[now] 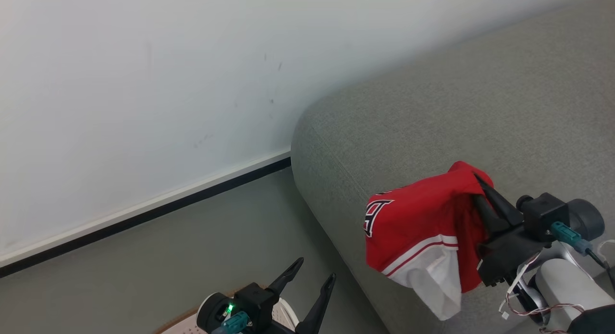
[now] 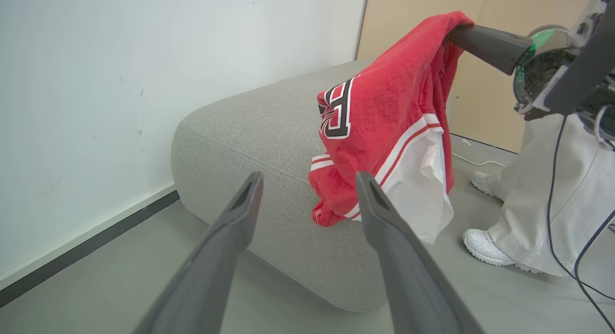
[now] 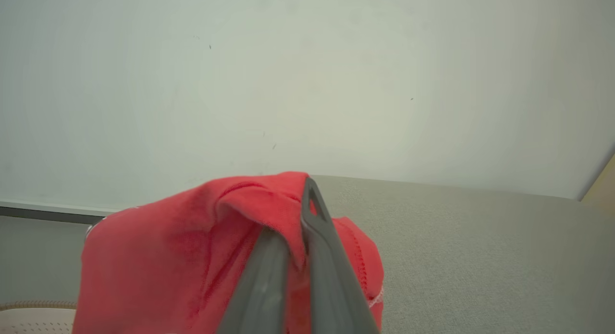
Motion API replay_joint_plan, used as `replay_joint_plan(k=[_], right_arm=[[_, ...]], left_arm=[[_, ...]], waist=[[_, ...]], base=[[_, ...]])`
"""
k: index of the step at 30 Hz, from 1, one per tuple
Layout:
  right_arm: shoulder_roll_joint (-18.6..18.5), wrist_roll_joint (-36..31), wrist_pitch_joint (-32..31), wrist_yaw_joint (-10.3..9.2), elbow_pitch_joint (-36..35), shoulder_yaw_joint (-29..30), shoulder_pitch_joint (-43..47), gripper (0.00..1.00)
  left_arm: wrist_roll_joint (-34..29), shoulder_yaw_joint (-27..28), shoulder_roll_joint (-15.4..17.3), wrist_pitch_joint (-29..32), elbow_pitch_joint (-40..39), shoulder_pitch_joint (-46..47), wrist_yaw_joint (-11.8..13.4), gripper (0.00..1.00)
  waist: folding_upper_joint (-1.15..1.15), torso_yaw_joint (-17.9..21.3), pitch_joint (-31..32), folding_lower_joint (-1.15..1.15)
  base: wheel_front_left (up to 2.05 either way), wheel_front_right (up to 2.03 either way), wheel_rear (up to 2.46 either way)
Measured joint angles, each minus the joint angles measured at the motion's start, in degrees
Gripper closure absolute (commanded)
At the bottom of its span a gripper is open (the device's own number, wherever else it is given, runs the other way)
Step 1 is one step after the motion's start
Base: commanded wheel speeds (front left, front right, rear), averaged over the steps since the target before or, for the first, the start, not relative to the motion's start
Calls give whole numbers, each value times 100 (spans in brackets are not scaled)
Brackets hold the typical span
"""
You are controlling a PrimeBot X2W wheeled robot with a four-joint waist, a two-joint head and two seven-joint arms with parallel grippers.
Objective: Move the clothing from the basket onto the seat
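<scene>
You're working over the grey sofa [image 1: 456, 108] at its rounded corner, with the basket [image 3: 29, 306] sitting low at your left. The red numbered garment [image 1: 418, 223] is hanging above the sofa's front edge, white lining dangling outside it. The right gripper [image 1: 480, 180] is clamping its top fold. The left gripper [image 1: 315, 268] is hovering with fingers spread, carrying nothing. You should be reaching further inboard and lowering before releasing, or it's likely sliding off.

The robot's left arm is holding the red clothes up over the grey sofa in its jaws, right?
No, the right arm holds the red clothes up over the grey sofa in its jaws, as the head view shows. The jaws of the left arm are open.
</scene>
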State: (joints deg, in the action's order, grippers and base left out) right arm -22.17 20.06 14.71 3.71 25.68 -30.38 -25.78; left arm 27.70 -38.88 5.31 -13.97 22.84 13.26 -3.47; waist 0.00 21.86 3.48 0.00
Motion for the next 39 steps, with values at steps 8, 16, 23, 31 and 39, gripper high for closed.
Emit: replay_joint_plan(k=[8, 16, 23, 31, 39], right_arm=[[-120, 0, 0, -69, -352, 202, -91, 100], [-261, 18, -9, -69, -286, 569, -978, 100], [-494, 96, -223, -53, 203, 948, -2325, 100], [-846, 198, -416, -109, 845, 1445, -3426, 100], [-1307, 221, -488, -229, 1296, 1758, -3983, 100]], left_arm=[[-114, -36, 10, -1, -86, 13, 4, 0], [-326, -35, 148, -3, -328, 136, 76, 0], [-447, 1, 270, -31, -536, 543, 96, 0], [-667, 75, 350, 26, -833, 1053, 101, 0], [-815, 90, 419, 135, -1132, 1482, 101, 0]], waist=[[0, -12, -301, 0], [1, -173, -660, 1], [1, -393, -1098, 1], [1, -709, -1650, 2], [1, -1059, -2318, 2]], base=[[0, 0, 0], [0, 0, 0], [0, 0, 0], [0, 0, 0], [0, 0, 0]])
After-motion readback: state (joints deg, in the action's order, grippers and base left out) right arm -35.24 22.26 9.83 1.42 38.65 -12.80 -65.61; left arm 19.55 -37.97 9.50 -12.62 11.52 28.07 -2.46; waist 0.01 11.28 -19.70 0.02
